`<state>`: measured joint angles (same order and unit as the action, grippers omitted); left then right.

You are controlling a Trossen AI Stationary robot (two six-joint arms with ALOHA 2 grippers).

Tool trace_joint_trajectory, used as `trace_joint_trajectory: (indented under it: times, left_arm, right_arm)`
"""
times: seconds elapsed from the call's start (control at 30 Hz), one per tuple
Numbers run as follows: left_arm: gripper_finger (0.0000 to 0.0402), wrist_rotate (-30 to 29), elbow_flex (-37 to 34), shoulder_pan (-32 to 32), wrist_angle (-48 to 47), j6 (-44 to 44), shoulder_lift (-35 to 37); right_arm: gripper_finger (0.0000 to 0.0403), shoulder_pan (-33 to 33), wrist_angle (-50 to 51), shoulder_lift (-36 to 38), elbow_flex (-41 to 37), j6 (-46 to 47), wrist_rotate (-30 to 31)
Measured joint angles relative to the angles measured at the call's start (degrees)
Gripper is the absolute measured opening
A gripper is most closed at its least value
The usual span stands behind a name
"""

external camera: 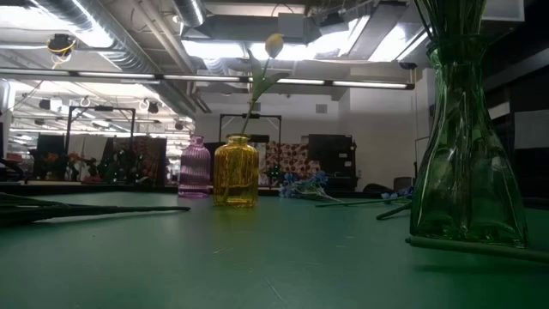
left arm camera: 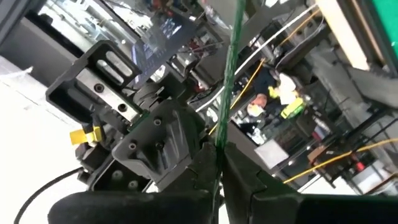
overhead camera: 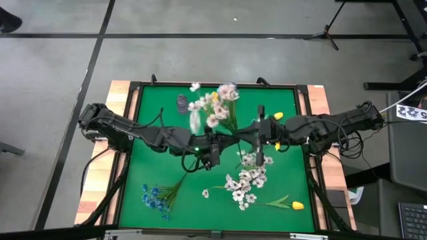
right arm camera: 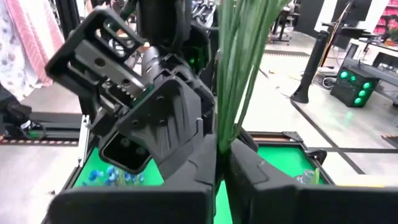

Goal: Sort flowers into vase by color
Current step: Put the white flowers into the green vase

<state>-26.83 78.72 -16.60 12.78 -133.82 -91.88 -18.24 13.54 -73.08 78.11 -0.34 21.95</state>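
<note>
Both arms are being held over the middle of the green table [overhead camera: 147, 133], gripper to gripper. The right gripper [right arm camera: 222, 163] is seen clamped on a bundle of thin green stems [right arm camera: 239, 68], fingers pressed together around them. The left gripper [left arm camera: 219, 167] is likewise closed, with a single green stem [left arm camera: 229, 74] being pinched between its fingers. White blossoms [overhead camera: 215, 107] are being carried above the table's centre. More white flowers [overhead camera: 245, 183] are lying near the front, a yellow bud [overhead camera: 297, 206] to their right, blue flowers [overhead camera: 155, 197] at front left. In the low view, a yellow vase [external camera: 236, 173] is holding one yellow flower [external camera: 274, 45], a purple vase [external camera: 195, 168] beside it, a green vase [external camera: 467, 154] at right.
</note>
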Motion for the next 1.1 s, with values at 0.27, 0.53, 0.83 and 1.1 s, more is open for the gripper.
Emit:
trace_joint_trajectory:
  times: [0.27,0.53,0.83,1.1]
  left_arm:
    - [0.0078,4.5,0.0,-0.4,-2.2,2.4,0.0]
    - [0.0143,6.9,0.0,-1.6,-0.9,24.9,0.0]
    - [0.0138,-6.9,0.0,-4.5,18.3,49.8,0.1]
    - [0.0117,1.1,0.0,-2.5,10.8,88.0,4.5]
  right_arm:
    - [0.0012,0.2,0.7,0.0,0.0,-1.8,1.1]
    - [0.001,0.1,0.3,0.0,0.0,-6.1,3.0]
    - [0.0006,-0.3,0.6,6.4,-0.1,-16.6,6.6]
    - [0.0008,-8.2,-0.6,11.2,-0.4,-25.0,7.0]
